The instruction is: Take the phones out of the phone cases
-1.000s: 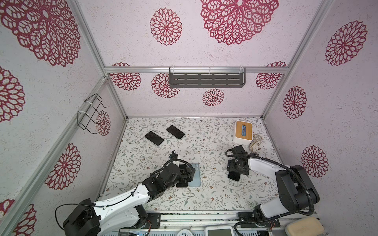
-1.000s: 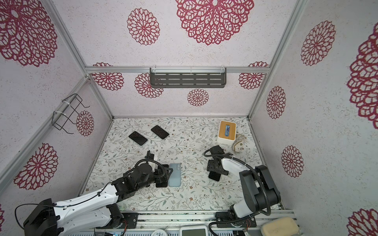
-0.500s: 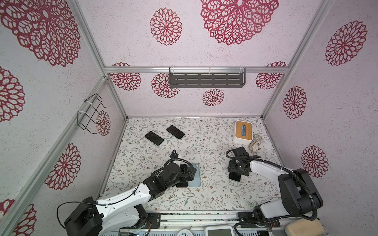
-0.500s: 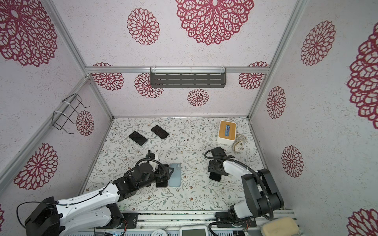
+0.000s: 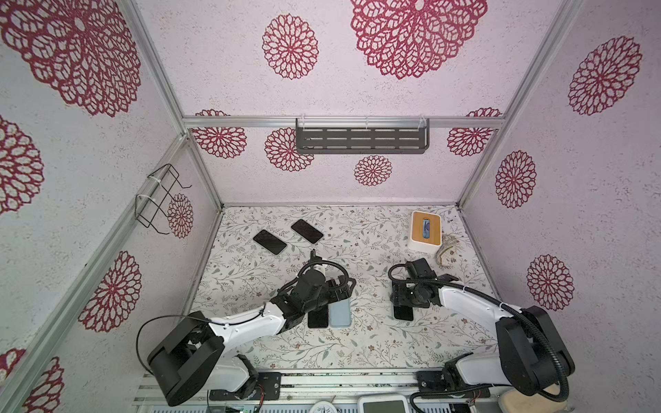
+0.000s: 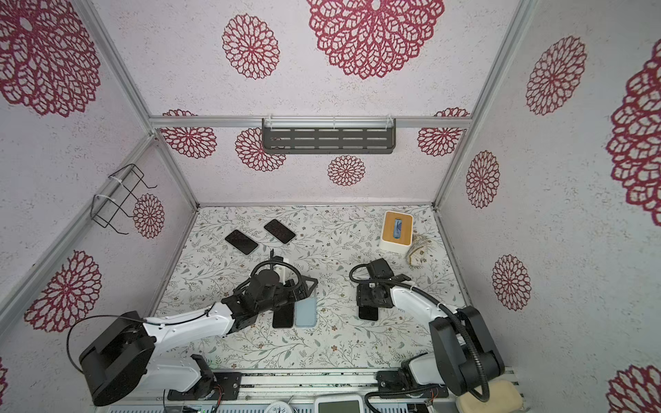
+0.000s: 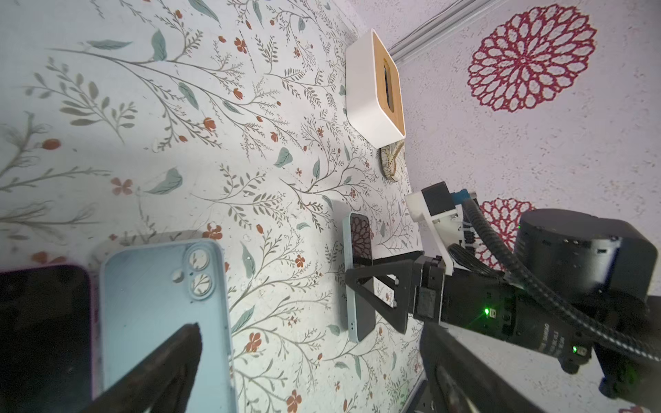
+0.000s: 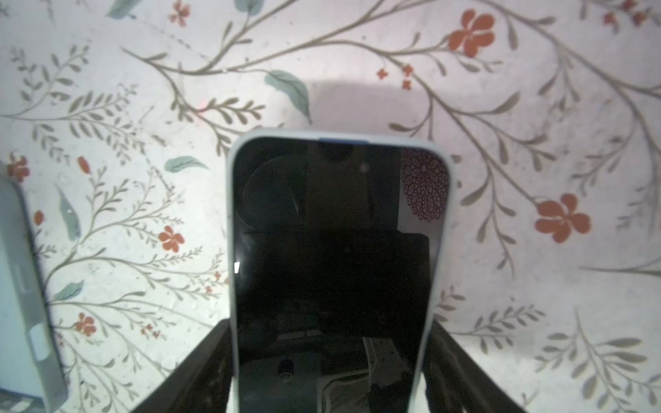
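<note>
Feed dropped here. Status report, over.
Left claw open over empty case, bare phone beside. Right claw straddles cased phone, grip unclear. Nothing in the way.

Over at the back right of the floral counter [image 5: 357,339] sits a white tissue box [image 5: 425,232] with a wooden top. A small patterned piece [image 5: 449,252] lies just beside it, toward the right wall. At the back left a dark phone [image 5: 270,242] and a second dark phone [image 5: 307,231] lie flat, near each other, both at a slant. A grey slotted shelf [image 5: 361,140] hangs on the back wall, a black wire rack [image 5: 157,200] on the left wall. Red medallions [image 5: 290,46] dot the walls. Along the front edge I see a white device with a screen [image 5: 382,406] and a beige block [image 6: 490,398].
</note>
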Robot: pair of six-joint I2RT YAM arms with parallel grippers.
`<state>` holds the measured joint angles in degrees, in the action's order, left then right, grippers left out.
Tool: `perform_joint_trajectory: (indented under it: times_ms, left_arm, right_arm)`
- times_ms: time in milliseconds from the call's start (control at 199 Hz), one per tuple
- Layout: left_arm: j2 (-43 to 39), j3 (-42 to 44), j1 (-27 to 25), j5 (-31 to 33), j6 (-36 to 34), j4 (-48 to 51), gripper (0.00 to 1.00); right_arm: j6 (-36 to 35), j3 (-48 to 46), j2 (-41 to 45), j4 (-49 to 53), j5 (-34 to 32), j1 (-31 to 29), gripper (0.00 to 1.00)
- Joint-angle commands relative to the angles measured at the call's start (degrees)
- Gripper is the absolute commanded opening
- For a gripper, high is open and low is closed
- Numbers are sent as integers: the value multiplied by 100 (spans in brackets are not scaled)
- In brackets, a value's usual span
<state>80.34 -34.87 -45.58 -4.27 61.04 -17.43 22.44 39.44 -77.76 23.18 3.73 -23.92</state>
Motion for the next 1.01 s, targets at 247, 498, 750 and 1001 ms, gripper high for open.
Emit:
perform_joint_trajectory:
  times_ms: [247, 498, 750, 1001]
  left_arm:
    - [1314, -235, 258, -892, 1162, -1951, 88]
    - [1517, -204, 247, -1049, 1301, -2277, 84]
    - [1846, -239, 113, -1123, 1401, -2397, 75]
    - [2028, -410, -24, -1286, 1410, -2581, 67]
  right_arm:
    - [-362, 421, 729, -437, 829, -1051, 55]
    - [-411, 483, 775, -480, 1010, -1202, 54]
    - [-389, 519, 745, -610, 1188, -1211, 54]
    - [-380, 543, 737, -630, 1277, -1229, 53]
